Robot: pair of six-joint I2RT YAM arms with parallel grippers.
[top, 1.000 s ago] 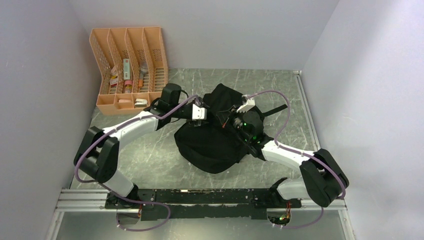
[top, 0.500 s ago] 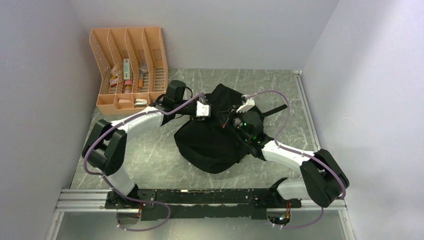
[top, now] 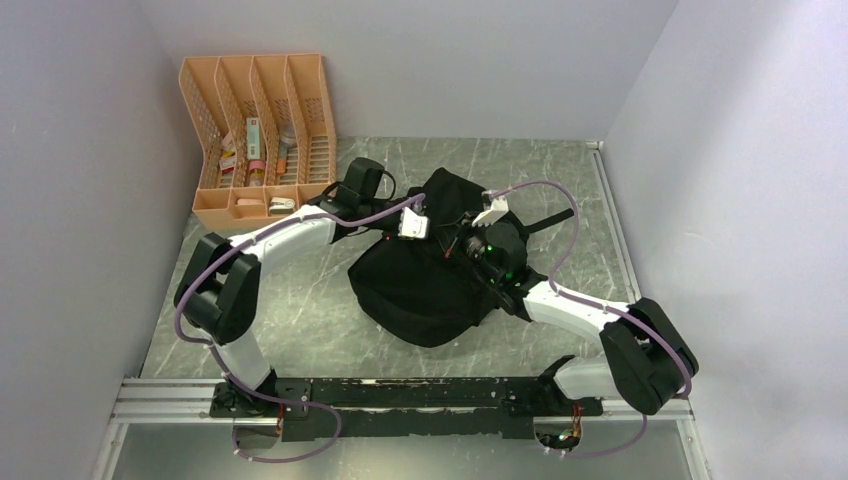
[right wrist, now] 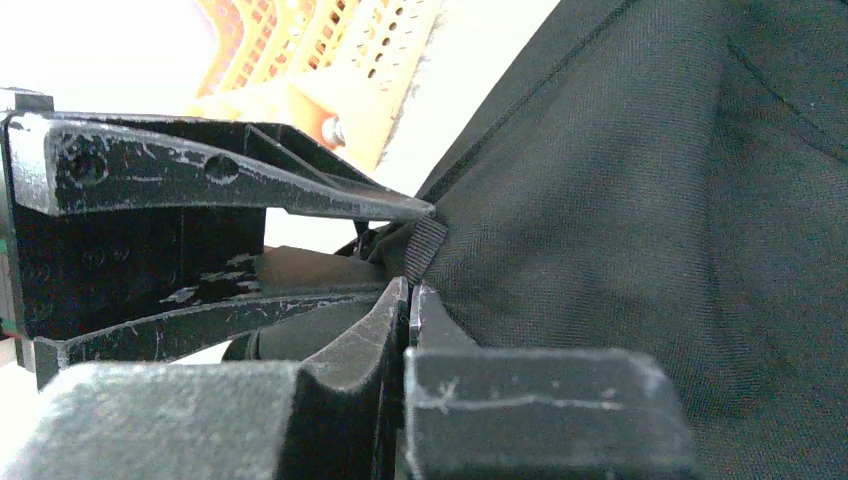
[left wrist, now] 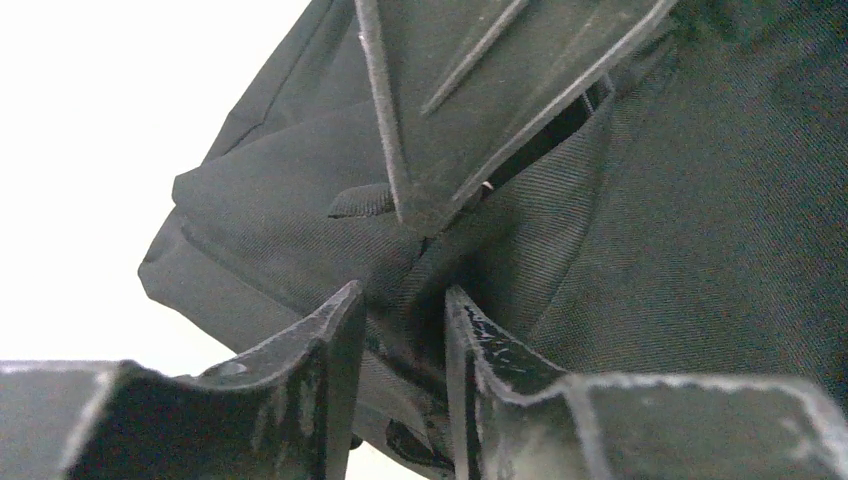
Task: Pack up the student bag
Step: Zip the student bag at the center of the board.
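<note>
Bag update: student bag (top: 420, 290) lies mid-worktop (top: 300, 300). At its 12 o'clock end my right fingers (right wrist: 370, 350) are pressed together on the rim fabric and my left fingers (left wrist: 330, 360) are closing on a fold just beside them, I reckon to tug the mouth open for packing.

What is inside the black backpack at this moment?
Only black outer fabric of the backpack shows; no lining or contents are visible. The left gripper is closing on its top and the right gripper pinches it, so the inside is hidden.
</note>
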